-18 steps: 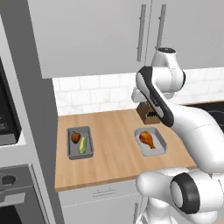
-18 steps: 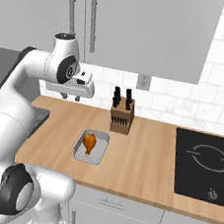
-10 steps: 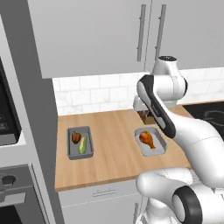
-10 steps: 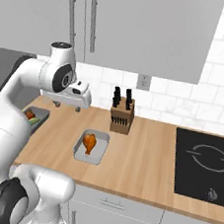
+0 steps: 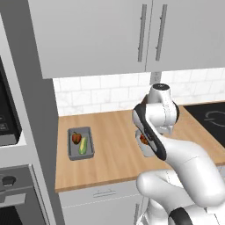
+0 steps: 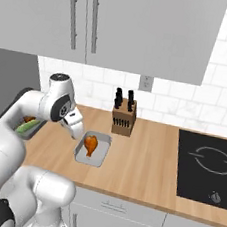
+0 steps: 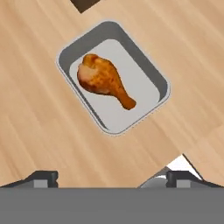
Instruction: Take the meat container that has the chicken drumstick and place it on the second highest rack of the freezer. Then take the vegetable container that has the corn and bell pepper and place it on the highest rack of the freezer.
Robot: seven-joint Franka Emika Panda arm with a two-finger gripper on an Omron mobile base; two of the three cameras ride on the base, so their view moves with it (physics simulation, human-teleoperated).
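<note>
The meat container [image 7: 154, 82], a grey tray, lies on the wooden counter with the chicken drumstick [image 7: 104, 78] in it. In the hand view my gripper [image 7: 111, 178] hovers above it, open and holding nothing, with the tray ahead of the fingertips [image 7: 43, 176]. From the right base view the gripper [image 6: 76, 130] hangs over the left rim of the meat container [image 6: 98, 160], clear of the drumstick [image 6: 90, 144]. The vegetable container [image 5: 89, 151] sits further left with the corn [image 5: 83, 145] and the bell pepper [image 5: 76, 138]. The freezer and its racks are out of view.
A knife block [image 6: 123, 119] stands just behind the meat container. A black cooktop [image 6: 207, 167] takes up the counter's right end. A wall oven column [image 5: 9, 132] rises at the left, and upper cabinets [image 5: 101, 35] hang overhead.
The hand has dropped from cabinet height down to just above the meat container, turning about its upright axis. The jaws have opened wide. Both containers stayed put.
</note>
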